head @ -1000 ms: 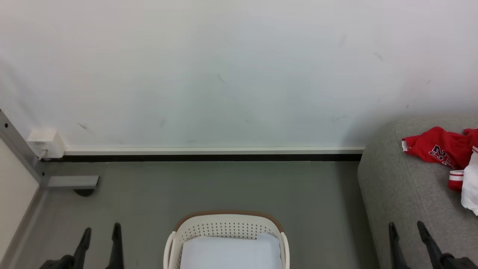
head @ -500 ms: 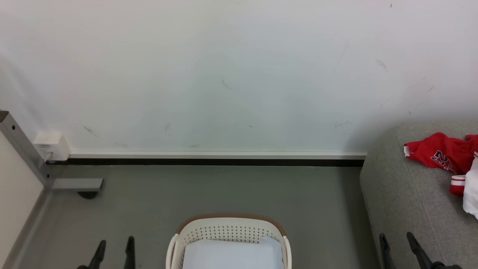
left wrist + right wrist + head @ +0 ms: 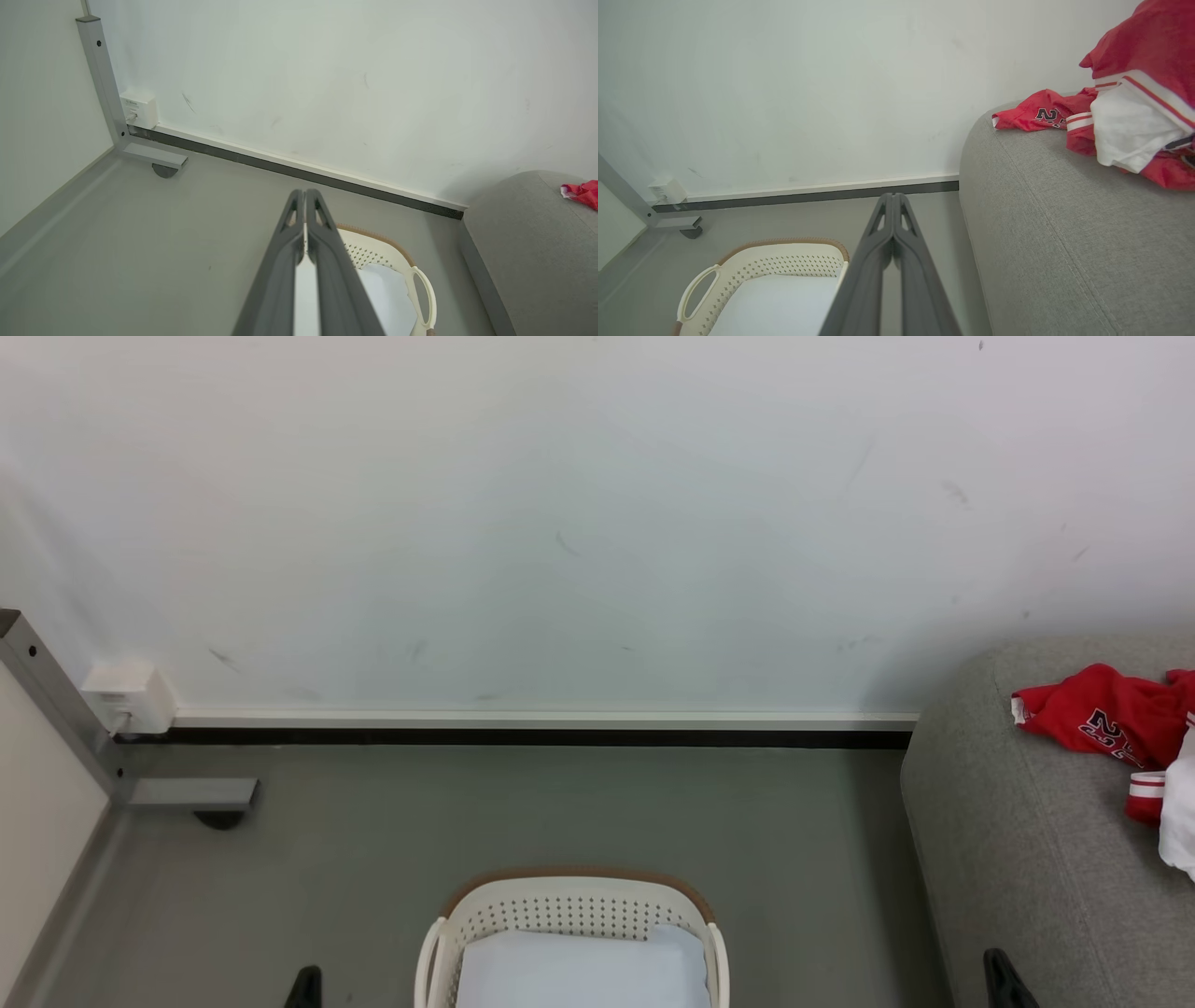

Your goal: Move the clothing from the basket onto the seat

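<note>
White wall (image 3: pixel 560 523) and grey floor (image 3: pixel 560 803) back the scene. We find the clothing (image 3: pixel 1092 714) lying on the sofa (image 3: pixel 1008 859) at the right edge of the head view. The basket (image 3: pixel 569 889) at bottom centre holds a pale pad (image 3: pixel 579 971). Left gripper (image 3: pixel 304 193) and right gripper (image 3: pixel 893 196) have fingers pressed together, gripping nothing. We judge the transfer done: park both arms clear of basket rim and sofa edge, and leave the pad.

Soft, even light fills all three views, bright and flat; the white wall (image 3: pixel 597 523) darkens faintly toward the corners; a diffuse shadow lies on it beside the seat (image 3: pixel 1018 840); focus is crisp throughout; the wrist views stretch mildly at their edges.
</note>
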Robot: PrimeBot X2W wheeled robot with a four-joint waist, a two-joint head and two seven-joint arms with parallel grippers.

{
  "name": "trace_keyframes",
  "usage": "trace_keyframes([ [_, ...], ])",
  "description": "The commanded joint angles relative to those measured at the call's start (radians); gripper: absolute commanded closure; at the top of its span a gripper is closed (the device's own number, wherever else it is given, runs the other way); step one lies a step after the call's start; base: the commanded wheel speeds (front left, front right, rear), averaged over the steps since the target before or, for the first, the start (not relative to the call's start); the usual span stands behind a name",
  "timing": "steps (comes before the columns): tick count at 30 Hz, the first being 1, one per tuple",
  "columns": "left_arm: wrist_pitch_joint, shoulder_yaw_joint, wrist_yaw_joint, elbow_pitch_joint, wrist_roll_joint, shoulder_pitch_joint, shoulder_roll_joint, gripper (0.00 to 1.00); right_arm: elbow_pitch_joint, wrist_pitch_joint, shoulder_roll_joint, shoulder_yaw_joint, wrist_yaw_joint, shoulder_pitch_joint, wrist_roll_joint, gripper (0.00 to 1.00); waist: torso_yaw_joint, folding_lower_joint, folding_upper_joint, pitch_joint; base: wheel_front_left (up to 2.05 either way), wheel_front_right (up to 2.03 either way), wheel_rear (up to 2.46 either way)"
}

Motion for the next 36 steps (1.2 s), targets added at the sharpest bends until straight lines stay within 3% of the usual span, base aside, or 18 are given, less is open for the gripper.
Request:
trace_keyframes([
  [1,0.013,0.010,-0.003,-0.014,-0.049,-0.023,0.005,1.00,-0.019,0.009,-0.008,-0.007,0.000,-0.019,0.050,1.00,0.000,0.0000,0.0000,0.001,0.00,0.00,0.00],
  [15,0.079,0.023,-0.013,-0.035,-0.308,-0.053,-0.001,1.00,-0.045,0.079,-0.010,-0.029,0.000,-0.046,0.312,1.00,0.002,0.0000,0.0000,0.007,0.00,0.00,0.00],
  [36,0.155,0.041,-0.024,-0.052,-0.590,-0.089,-0.007,1.00,-0.071,0.156,-0.012,-0.054,-0.001,-0.078,0.600,1.00,0.003,0.0000,0.0000,0.015,0.00,0.00,0.00],
])
